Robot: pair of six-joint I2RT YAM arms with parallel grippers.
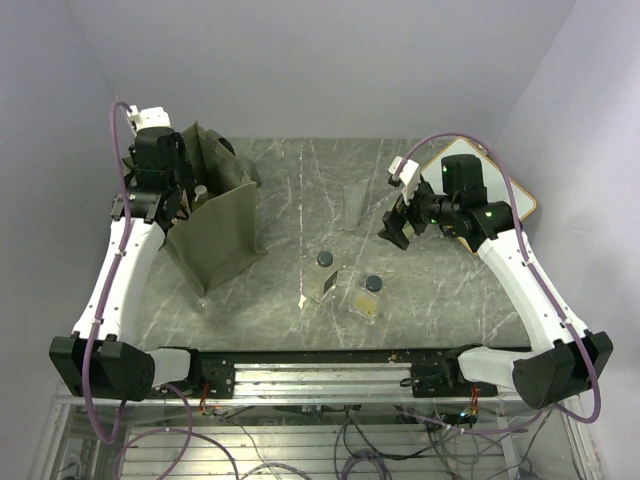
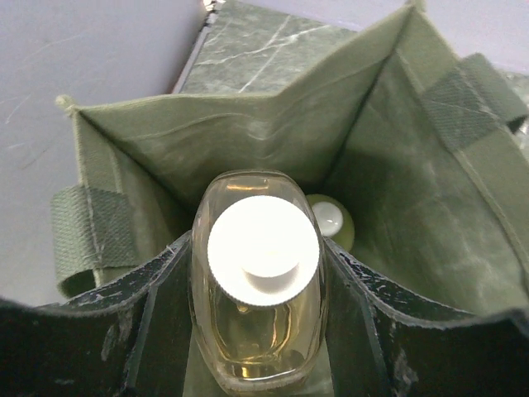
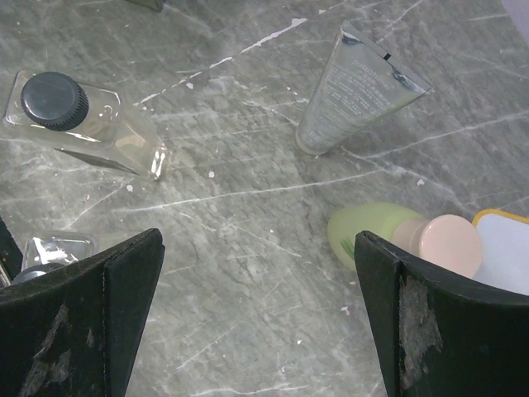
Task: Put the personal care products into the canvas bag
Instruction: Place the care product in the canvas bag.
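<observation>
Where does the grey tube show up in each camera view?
Top external: grey tube at mid-table, towards the back.
Left wrist: not in it.
Right wrist: upper right, crimped end uppermost.
Shared landmark: the dark-capped square bottle, left of the tube in the top and right-wrist views.

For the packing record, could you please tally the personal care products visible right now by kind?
Clear square bottles with dark caps: 2
Yellow-green bottles: 2 (one inside the canvas bag)
White-capped clear bottle: 1
Translucent grey tube: 1
Total: 6 in view
</observation>
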